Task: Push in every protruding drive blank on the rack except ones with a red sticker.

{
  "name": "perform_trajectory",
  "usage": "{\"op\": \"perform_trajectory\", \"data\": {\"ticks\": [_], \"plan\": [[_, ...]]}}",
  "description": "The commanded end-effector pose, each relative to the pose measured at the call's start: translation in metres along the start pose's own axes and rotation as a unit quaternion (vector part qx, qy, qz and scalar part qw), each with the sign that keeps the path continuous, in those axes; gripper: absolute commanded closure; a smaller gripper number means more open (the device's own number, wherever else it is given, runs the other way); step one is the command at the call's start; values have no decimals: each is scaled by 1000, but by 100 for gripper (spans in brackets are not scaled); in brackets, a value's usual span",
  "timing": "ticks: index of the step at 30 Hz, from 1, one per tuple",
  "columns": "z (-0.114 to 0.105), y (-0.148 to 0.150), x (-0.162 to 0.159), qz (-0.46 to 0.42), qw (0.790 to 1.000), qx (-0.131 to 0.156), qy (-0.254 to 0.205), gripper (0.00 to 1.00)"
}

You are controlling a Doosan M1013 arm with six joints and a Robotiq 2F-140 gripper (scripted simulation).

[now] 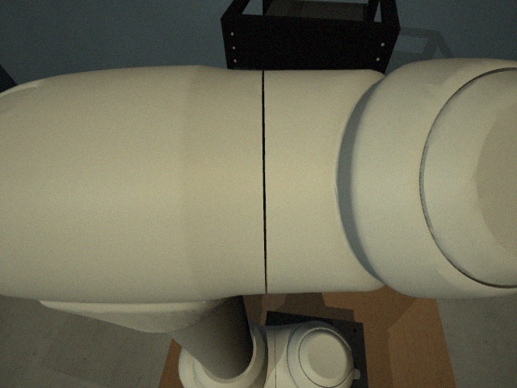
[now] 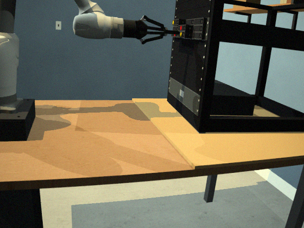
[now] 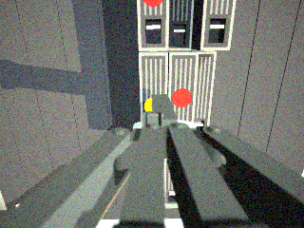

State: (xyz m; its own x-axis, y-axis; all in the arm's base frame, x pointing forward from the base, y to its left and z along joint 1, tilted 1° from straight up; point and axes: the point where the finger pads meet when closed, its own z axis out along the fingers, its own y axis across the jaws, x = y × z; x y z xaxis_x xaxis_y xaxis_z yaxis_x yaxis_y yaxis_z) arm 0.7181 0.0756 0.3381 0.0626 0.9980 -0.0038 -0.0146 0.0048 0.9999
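The black rack stands on the raised right part of the table. Near its top are rows of drive blanks with yellow and red stickers. My gripper is shut and empty, its fingertips at the front of a blank with a yellow sticker. In the wrist view my fingertips cover most of that yellow sticker; a red-sticker blank sits right beside it. Another red sticker shows above. In the top view only the rack's top shows behind the arm.
The arm's large pale link fills the top view and hides the rack's front. The robot's base stands at the table's left. A step runs between the two table boards. A shelf is behind the rack.
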Motion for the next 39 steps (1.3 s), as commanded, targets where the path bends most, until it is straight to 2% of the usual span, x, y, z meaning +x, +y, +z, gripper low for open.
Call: {"op": "perform_trajectory", "data": {"ticks": [1,39], "plan": [[4,1,-2,2,1000,0,0,90],[7,-5,-5,2,1000,0,0,90]]}}
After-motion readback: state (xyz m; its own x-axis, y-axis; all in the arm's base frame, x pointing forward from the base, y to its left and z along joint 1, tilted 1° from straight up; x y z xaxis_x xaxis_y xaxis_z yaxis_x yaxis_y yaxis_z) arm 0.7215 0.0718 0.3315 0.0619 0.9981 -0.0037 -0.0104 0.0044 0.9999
